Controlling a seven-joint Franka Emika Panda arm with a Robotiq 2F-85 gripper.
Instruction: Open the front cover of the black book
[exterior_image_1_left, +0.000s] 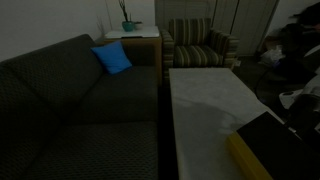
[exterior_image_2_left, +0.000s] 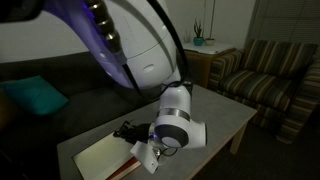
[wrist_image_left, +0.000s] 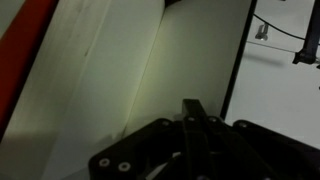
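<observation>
Book lying partly open beneath the arm on the pale coffee table

The dark sofa (exterior_image_1_left: 70, 100) is largest, then the white arm (exterior_image_2_left: 130, 45) bent low over the coffee table (exterior_image_1_left: 210, 95), then the striped armchair (exterior_image_1_left: 200, 45). The book (exterior_image_2_left: 100, 155) lies partly open near a table corner, the cream inside of its raised cover showing, with a red strip (wrist_image_left: 25, 50) along one side and a black edge (wrist_image_left: 238, 70) along the other. Any print inside is too dim to read. A blue pillow (exterior_image_1_left: 113, 58) sits on the sofa and a potted plant (exterior_image_1_left: 127, 18) stands on a side table (exterior_image_1_left: 135, 35). The gripper (exterior_image_2_left: 135, 135) hangs just over the book; its jaws are together.
</observation>
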